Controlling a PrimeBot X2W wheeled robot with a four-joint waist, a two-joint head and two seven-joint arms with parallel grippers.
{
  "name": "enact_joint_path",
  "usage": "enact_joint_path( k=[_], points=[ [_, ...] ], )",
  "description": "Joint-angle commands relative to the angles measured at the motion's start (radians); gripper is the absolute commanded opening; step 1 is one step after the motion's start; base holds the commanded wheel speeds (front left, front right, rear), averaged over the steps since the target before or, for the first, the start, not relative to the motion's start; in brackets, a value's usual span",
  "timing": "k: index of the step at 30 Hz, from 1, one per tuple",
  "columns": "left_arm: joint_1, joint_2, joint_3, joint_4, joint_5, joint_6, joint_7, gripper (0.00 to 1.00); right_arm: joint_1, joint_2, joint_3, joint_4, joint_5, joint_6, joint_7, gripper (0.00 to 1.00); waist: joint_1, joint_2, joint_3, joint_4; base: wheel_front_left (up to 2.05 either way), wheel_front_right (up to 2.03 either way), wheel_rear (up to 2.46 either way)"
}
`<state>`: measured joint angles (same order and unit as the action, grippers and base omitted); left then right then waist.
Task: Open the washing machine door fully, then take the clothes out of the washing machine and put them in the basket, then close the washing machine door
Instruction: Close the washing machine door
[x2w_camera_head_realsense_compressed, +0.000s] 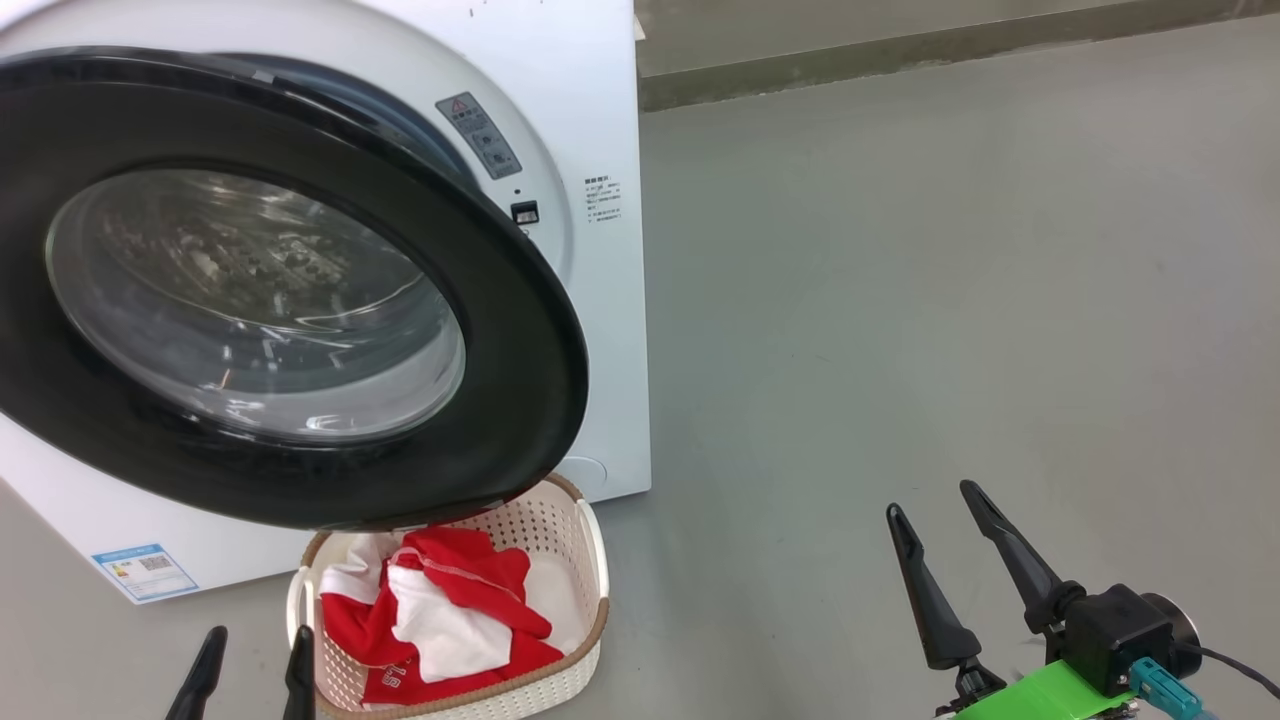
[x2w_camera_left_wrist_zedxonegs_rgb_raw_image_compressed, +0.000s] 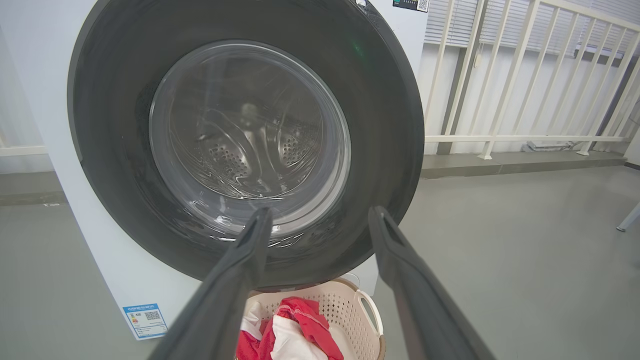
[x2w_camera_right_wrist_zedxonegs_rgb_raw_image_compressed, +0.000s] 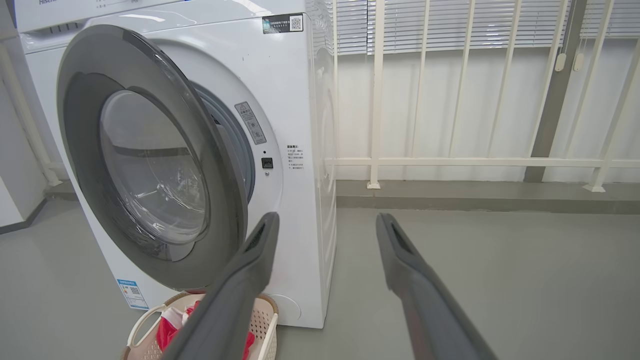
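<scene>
Washing machine (x2w_camera_head_realsense_compressed: 600, 300) – white front-loader standing on a grey floor (x2w_camera_head_realsense_compressed: 950, 300), with a blue sticker low on its front.

Door (x2w_camera_head_realsense_compressed: 520, 330) – round, with a black rim and clear glass bowl. It is swung partway out from the machine's front, and its lower rim hangs over the basket.

Basket (x2w_camera_head_realsense_compressed: 560, 530) – cream plastic with a brown rim, on the floor at the foot of the machine, directly under the door.

Clothes (x2w_camera_head_realsense_compressed: 450, 600) – red and white garments heaped inside the basket, below the machine's opening.

Left claw (x2w_camera_head_realsense_compressed: 259, 635) – fingers spread wide with nothing between them. It sits low in front of the machine, beside the basket's left handle; contact cannot be told. The clothes lie just to its right, and its wrist view looks along the fingers at the door's lower rim.

Right claw (x2w_camera_head_realsense_compressed: 930, 498) – fingers spread wide and empty, over bare floor off the machine's right corner, well apart from the door, basket and clothes.
</scene>
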<state>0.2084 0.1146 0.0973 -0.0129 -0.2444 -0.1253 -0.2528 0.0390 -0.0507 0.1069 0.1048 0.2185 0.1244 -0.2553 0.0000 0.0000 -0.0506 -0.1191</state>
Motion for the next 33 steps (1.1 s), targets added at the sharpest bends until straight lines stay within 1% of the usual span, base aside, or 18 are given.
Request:
enact_joint_path(
  k=[1, 9, 10, 11, 12, 13, 14, 19, 23, 28, 29, 30, 33],
  points=[
    [-0.034, 0.006, 0.033, -0.026, 0.011, -0.005, -0.009, 1.00, -0.026, -0.001, 0.022, -0.022, -0.005, 0.006, -0.006, 1.00, 0.0000, 0.0000, 0.000, 0.001, 0.00, 0.00, 0.00],
    [-0.035, 0.006, 0.022, -0.031, 0.023, -0.005, -0.009, 1.00, -0.026, 0.000, 0.023, -0.015, 0.000, 0.006, -0.006, 1.00, 0.0000, 0.0000, 0.003, 0.012, 0.00, 0.00, 0.00],
    [-0.034, 0.007, 0.021, -0.031, 0.025, -0.005, -0.009, 1.00, -0.027, 0.000, 0.024, -0.011, -0.001, 0.006, -0.006, 0.93, 0.0000, 0.0000, 0.004, 0.014, 0.00, 0.00, 0.00],
    [-0.034, 0.007, 0.020, -0.031, 0.026, -0.005, -0.009, 1.00, -0.028, 0.000, 0.027, -0.004, -0.002, 0.006, -0.006, 0.58, 0.0000, 0.0000, 0.004, 0.015, 0.00, 0.00, 0.00],
    [-0.033, 0.007, 0.018, -0.030, 0.026, -0.005, -0.009, 1.00, -0.032, 0.000, 0.032, 0.005, -0.002, 0.006, -0.006, 0.39, 0.0000, 0.0000, 0.005, 0.017, 0.00, 0.00, 0.00],
    [-0.033, 0.008, 0.017, -0.030, 0.026, -0.005, -0.009, 1.00, -0.038, 0.000, 0.035, 0.011, -0.002, 0.006, -0.006, 0.09, 0.0000, 0.0000, 0.006, 0.020, 0.00, 0.00, 0.00],
    [-0.033, 0.008, 0.015, -0.030, 0.027, -0.005, -0.009, 1.00, -0.045, 0.000, 0.041, 0.017, 0.000, 0.006, -0.006, 0.00, 0.0000, 0.0000, 0.008, 0.023, 0.00, 0.00, 0.00],
    [-0.040, 0.012, 0.009, -0.031, 0.027, -0.005, -0.009, 1.00, -0.101, 0.000, 0.068, 0.074, 0.011, 0.006, -0.006, 0.00, 0.0000, 0.0000, 0.019, 0.049, 0.00, 0.00, 0.00],
    [-0.047, 0.014, 0.001, -0.033, 0.022, -0.005, -0.009, 1.00, -0.159, 0.000, 0.085, 0.143, 0.018, 0.006, -0.006, 0.00, 0.0000, 0.0000, 0.026, 0.081, 0.00, 0.00, 0.00],
    [-0.057, 0.020, -0.015, -0.033, 0.018, -0.005, -0.009, 1.00, -0.240, 0.000, 0.122, 0.246, 0.055, 0.006, -0.006, 0.00, 0.0000, 0.0000, 0.033, 0.131, 0.00, 0.00, 0.00],
    [-0.057, 0.020, -0.015, -0.033, 0.018, -0.005, -0.009, 1.00, -0.240, 0.000, 0.122, 0.246, 0.055, 0.006, -0.006, 0.00, 0.0000, 0.0000, 0.033, 0.131, 0.00, 0.00, 0.00],
    [-0.060, 0.022, -0.023, -0.034, 0.016, -0.005, -0.009, 1.00, -0.276, 0.000, 0.148, 0.279, 0.071, 0.006, -0.006, 0.00, 0.0000, 0.0000, 0.037, 0.151, 0.00, 0.00, 0.00],
    [-0.065, 0.027, -0.033, -0.032, 0.015, -0.005, -0.009, 1.00, -0.331, 0.000, 0.186, 0.324, 0.090, 0.006, -0.006, 0.00, 0.0000, 0.0000, 0.042, 0.183, 0.00, 0.00, 0.00]
  ],
)
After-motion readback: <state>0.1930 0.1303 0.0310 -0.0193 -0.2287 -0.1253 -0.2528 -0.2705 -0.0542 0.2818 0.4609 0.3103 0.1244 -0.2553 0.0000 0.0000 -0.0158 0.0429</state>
